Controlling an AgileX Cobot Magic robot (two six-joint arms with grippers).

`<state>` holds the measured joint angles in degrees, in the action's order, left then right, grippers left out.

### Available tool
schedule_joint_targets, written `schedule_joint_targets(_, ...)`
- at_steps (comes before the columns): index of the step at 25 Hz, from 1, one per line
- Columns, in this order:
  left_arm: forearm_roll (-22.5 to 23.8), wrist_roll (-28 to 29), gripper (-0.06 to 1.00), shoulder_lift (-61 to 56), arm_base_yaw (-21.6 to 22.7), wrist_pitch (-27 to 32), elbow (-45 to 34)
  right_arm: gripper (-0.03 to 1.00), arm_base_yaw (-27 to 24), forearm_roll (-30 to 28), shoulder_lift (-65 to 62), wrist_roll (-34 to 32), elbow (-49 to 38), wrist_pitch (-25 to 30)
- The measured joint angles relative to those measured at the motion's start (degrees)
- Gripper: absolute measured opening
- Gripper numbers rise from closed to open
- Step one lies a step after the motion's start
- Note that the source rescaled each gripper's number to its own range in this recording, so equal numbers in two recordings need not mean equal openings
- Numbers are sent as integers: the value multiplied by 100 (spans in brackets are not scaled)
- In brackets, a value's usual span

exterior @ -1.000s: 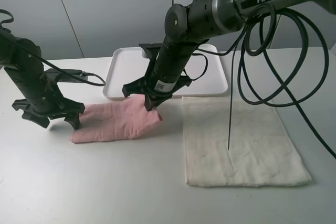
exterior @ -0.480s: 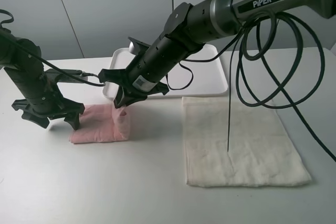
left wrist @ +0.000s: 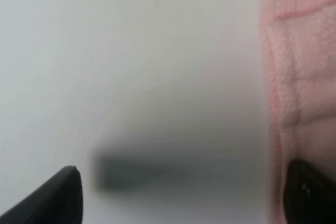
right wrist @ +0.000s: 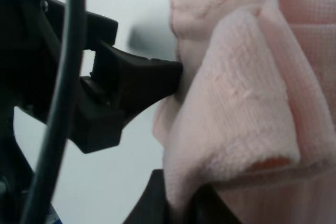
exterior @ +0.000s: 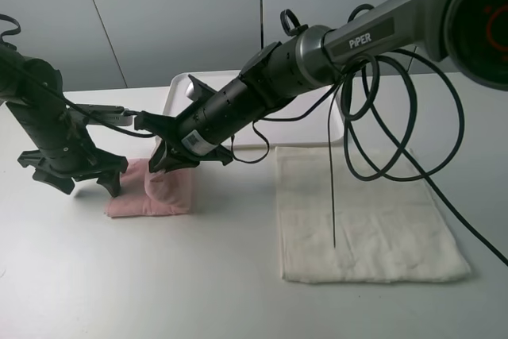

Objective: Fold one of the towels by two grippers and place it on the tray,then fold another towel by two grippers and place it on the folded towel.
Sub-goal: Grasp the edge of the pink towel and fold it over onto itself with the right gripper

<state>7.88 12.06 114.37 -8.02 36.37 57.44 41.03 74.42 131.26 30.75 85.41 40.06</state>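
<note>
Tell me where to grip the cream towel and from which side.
Pinch a front corner of the cream towel, probably best coming down from above. It lies flat and fully spread on the table, so only edges and corners offer a lip to pinch.

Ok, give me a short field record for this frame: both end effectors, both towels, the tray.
left end effector: open, holding nothing, low over the table, one finger at the pink towel's edge
right end effector: shut on pink towel, pinching a raised fold
pink towel: bunched, partly doubled over, on the table in front of the tray
cream towel: flat, untouched, to the right
tray: no towel on it; partly hidden by the right arm
stage: first fold not finished
</note>
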Motion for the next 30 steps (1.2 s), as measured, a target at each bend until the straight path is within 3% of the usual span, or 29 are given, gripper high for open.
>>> schedule_joint_targets(7,0,0,99,0,0,0,0,3,150,543,48,212,0,-484)
schedule_joint_targets(14,0,27,99,0,0,5,0,3,223,1144,170,589,0,-547)
schedule_joint_targets(24,-44,-63,99,0,0,78,21,3,246,1170,266,610,0,-560)
schedule_joint_targets(30,-95,-237,99,23,0,553,223,3,246,1192,266,610,0,-560)
